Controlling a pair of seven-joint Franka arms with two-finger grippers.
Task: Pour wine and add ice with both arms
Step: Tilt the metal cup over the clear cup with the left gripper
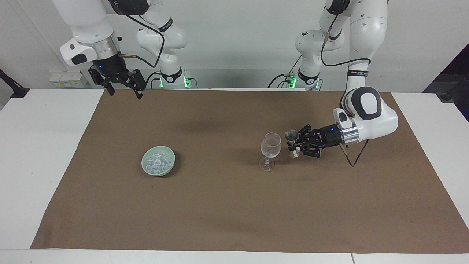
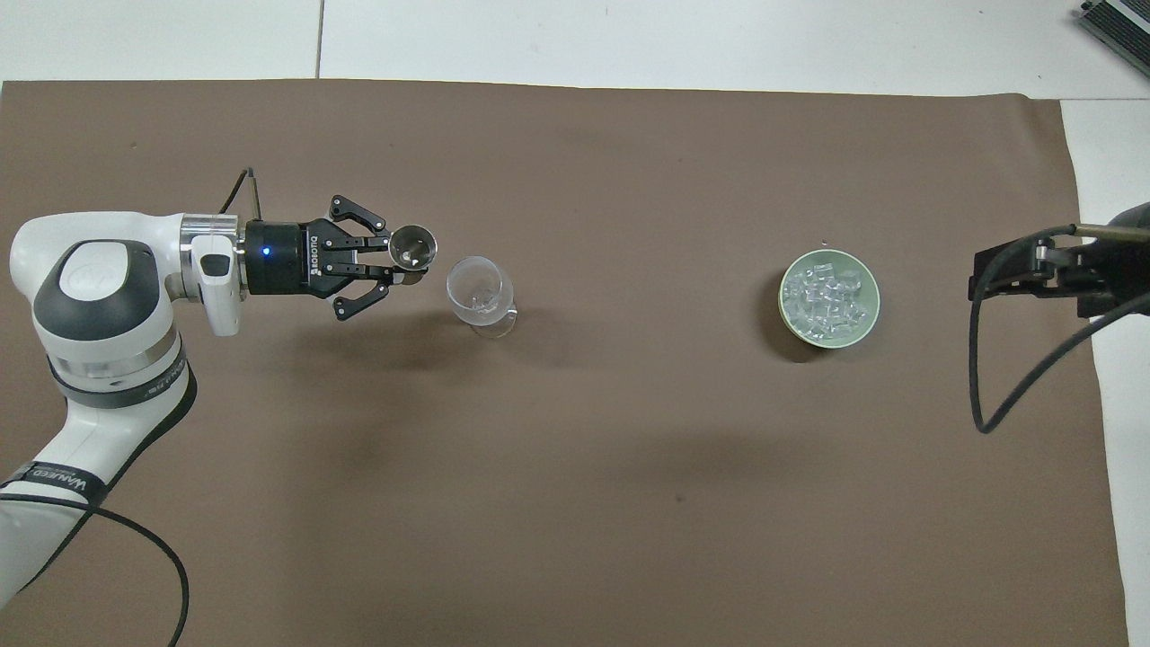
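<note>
Right arm [image 2: 1060, 270] mostly cut off overhead, both arm tops cropped

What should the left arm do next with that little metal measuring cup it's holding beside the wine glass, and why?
Probably ease the small metal hourglass-shaped measuring cup over the rim of the clear stemmed wine glass, then tilt it. The left gripper holds the cup upright beside the glass, not yet above the bowl, so tipping now would likely spill onto the brown cloth.
</note>
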